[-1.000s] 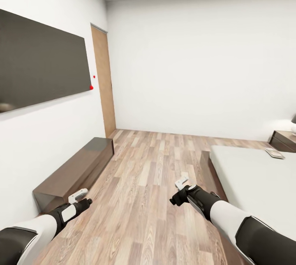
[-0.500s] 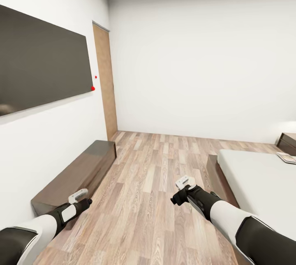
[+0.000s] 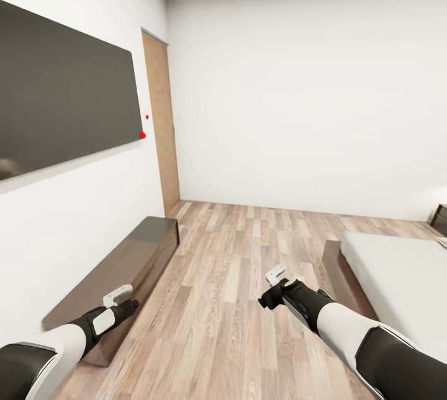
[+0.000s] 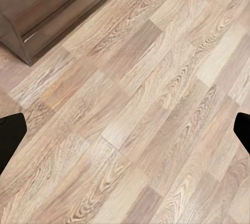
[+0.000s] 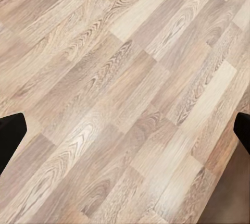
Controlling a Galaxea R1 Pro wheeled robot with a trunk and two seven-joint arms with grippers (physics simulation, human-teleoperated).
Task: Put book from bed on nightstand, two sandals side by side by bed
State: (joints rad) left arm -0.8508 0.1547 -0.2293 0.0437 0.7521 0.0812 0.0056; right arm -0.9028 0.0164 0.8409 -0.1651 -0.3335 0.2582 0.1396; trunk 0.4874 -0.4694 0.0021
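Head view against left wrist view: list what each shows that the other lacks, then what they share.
Head view alone: the large dark wall-mounted screen, the tall light-brown wooden door, the wide bed with off-white mattress, a corner of a dark-brown nightstand, both arms, and the right tool.

Left wrist view alone: the wood grain up close, framed by the left tool's two dark fingertips, set wide apart.

Both: the brown wood-plank floor and the long dark bench-like cabinet.
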